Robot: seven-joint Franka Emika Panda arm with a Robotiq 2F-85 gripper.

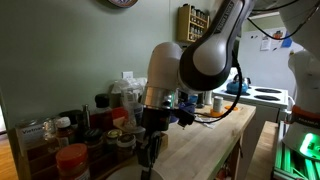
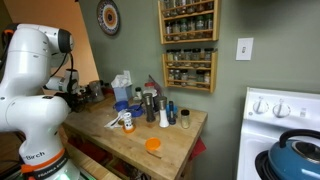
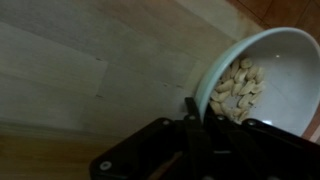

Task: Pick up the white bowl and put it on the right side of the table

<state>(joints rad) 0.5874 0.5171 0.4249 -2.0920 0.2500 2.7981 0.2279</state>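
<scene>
In the wrist view the white bowl [image 3: 270,60] lies on the wooden table [image 3: 90,70] at the right, with pale nut-like pieces inside. My gripper [image 3: 203,112] sits at the bowl's near rim, one dark finger outside the rim and the other inside, closed on it. In an exterior view the gripper [image 1: 150,152] hangs low over the near end of the table [image 1: 205,140]; the bowl is not clear there. In the other exterior view the arm hides the gripper and the bowl, and the table [image 2: 165,128] shows.
Spice jars and bottles [image 1: 60,135] crowd the wall side of the table. More bottles [image 2: 150,105] and an orange lid [image 2: 153,145] stand on the far part. A white stove [image 2: 285,115] with a blue kettle [image 2: 295,155] is beyond the table's end.
</scene>
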